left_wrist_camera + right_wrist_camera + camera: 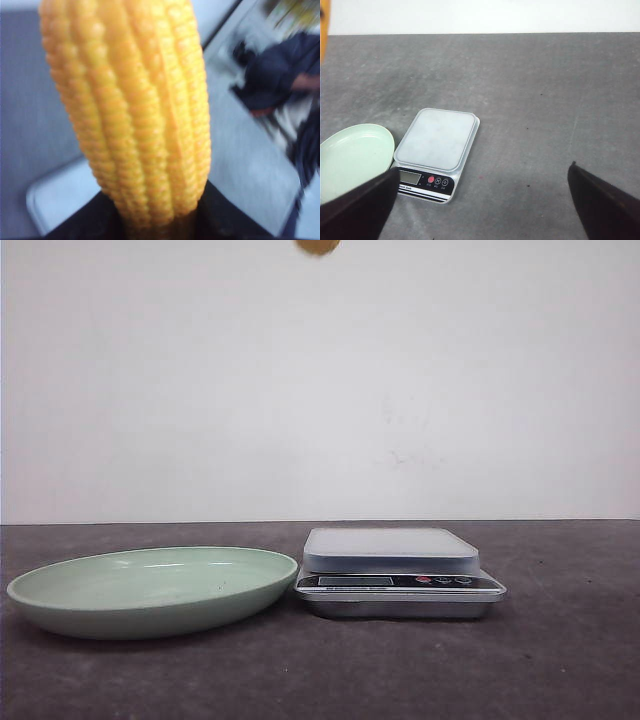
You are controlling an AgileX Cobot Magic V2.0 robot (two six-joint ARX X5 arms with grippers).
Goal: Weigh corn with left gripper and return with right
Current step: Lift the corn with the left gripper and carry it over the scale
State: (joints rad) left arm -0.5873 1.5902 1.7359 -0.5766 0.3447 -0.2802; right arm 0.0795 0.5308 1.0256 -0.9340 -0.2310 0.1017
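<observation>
The corn [130,110], a yellow-orange ridged cob, fills the left wrist view. My left gripper [160,226] is shut on its lower end, with dark fingers [82,220] on both sides. In the front view only the corn's tip [318,245] shows at the top edge, high above the scale [392,552]; the gripper itself is out of that frame. A pale corner of the scale platform [60,197] lies far below the corn. My right gripper [480,200] is open and empty, high over the table to the right of the scale [440,140]. The corn shows as an orange sliver [323,30] at the edge of that view.
A pale green plate [60,592] lies empty on the dark grey table just left of the scale, and it also shows in the right wrist view [345,155]. The scale's display and buttons [440,581] face the front. A white wall stands behind.
</observation>
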